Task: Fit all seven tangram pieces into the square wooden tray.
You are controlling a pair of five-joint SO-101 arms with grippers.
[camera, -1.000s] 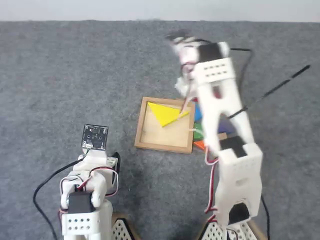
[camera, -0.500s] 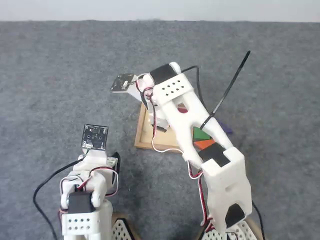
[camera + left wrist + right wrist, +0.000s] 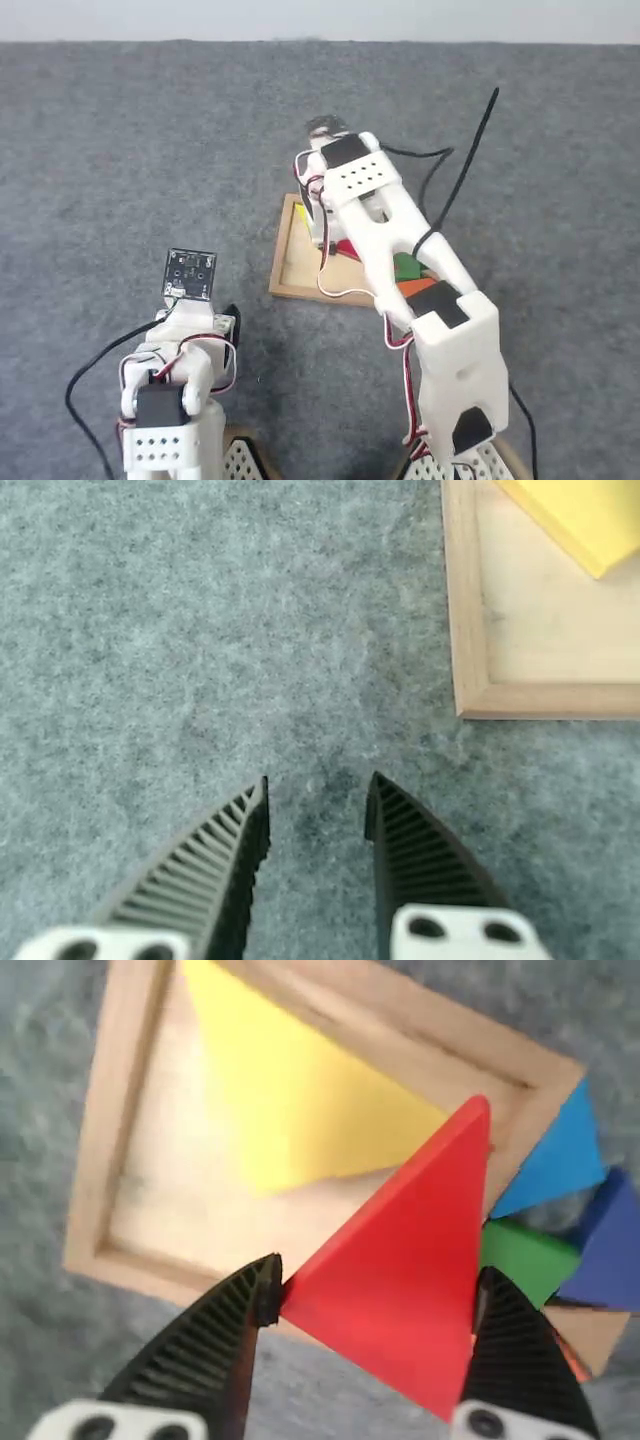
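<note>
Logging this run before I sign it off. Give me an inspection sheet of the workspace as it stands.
Surface: grey carpet.
Job's things: wooden tray holds a yellow triangle; red triangle held above it; blue piece, green piece and orange piece lie outside its rim.
Clutter: nothing seen.
Grippers: right gripper shut on the red triangle; left gripper open over carpet beside the tray's corner.
Cables: black cable loops off the right arm; a second cable trails by the left arm.
Surroundings: pale wall beyond the carpet.
</note>
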